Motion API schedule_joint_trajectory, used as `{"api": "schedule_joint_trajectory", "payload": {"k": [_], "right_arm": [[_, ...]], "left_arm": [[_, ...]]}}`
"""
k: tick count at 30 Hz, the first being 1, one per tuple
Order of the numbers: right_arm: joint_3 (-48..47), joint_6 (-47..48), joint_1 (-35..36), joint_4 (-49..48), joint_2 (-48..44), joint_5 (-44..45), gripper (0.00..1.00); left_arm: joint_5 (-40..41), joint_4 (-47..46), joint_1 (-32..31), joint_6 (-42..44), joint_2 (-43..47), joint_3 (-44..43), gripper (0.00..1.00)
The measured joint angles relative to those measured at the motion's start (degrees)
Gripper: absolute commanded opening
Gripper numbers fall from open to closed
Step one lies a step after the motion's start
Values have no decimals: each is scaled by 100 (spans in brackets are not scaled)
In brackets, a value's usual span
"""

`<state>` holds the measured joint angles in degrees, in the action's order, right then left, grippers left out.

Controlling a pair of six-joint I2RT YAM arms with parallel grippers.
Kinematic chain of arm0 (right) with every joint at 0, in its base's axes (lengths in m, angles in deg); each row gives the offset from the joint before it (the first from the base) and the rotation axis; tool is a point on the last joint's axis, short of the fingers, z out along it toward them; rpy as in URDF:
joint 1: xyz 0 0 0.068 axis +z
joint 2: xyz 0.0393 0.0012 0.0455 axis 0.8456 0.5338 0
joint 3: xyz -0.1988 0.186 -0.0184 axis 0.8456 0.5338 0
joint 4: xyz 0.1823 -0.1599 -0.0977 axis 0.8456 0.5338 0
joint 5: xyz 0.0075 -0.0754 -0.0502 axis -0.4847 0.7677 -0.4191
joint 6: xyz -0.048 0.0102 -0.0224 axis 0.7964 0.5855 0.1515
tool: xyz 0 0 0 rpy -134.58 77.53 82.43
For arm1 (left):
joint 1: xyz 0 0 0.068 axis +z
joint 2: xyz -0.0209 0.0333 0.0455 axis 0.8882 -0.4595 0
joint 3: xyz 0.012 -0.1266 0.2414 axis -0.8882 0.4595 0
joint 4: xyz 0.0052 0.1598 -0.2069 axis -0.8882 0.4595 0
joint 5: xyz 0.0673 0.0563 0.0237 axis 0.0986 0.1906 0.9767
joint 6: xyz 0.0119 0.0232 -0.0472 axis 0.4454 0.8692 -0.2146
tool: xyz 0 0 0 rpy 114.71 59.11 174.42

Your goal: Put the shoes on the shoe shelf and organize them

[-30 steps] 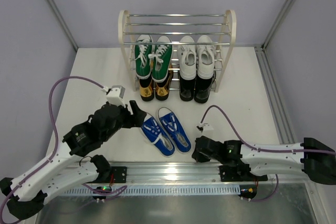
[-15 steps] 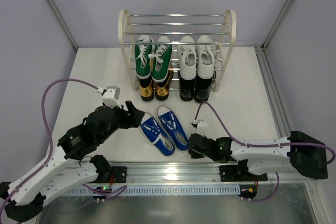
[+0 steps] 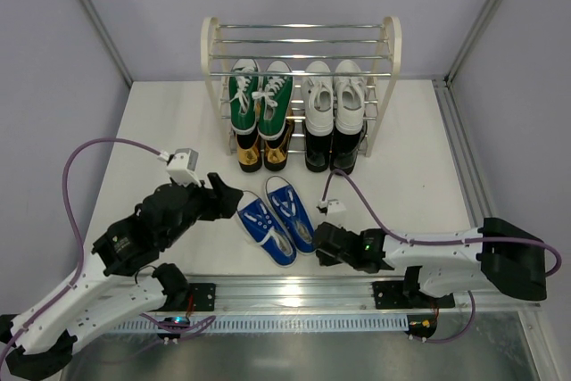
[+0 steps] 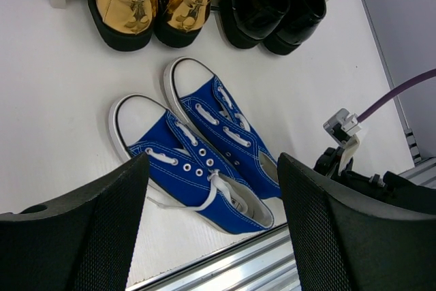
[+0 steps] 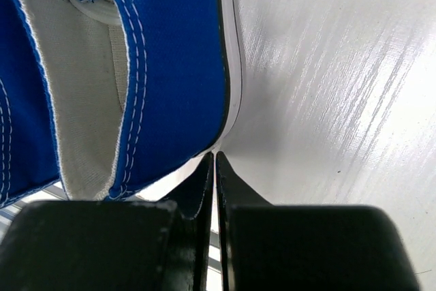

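Blue sneakers (image 3: pixel 278 220) sit together on the table (image 3: pixel 161 131), just near of the shelf (image 3: pixel 212 69). Left pincer (image 3: pixel 229 198) hangs wide open and empty beside them. Right pincer (image 5: pixel 213 161) is pinched closed on nothing, tips touching the right sneaker's heel.

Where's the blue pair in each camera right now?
Top external: blue sneakers centre, on the table before the shelf.
Left wrist: mid-frame, between the left fingers.
Right wrist: upper left, heel close-up.
Shared landmark: right gripper at one shoe's heel.
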<state>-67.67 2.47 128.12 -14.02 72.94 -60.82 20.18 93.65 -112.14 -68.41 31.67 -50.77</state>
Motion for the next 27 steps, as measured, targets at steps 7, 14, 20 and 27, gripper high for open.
{"api": "schedule_joint_trajectory", "payload": {"k": [7,14,20,27], "right_arm": [[-105,101,-2,402,-369,-63,63],[-935,562,304,1563,-1211,-131,100],[-2129,1451,391,1897,-431,-63,100],[-2470,2396,2,1534,1019,-216,98]], "left_arm": [[0,2,0,-15,44,37,75],[4,0,0,-15,66,39,76],[7,7,0,-15,76,37,76],[55,131,0,-17,238,37,76]]}}
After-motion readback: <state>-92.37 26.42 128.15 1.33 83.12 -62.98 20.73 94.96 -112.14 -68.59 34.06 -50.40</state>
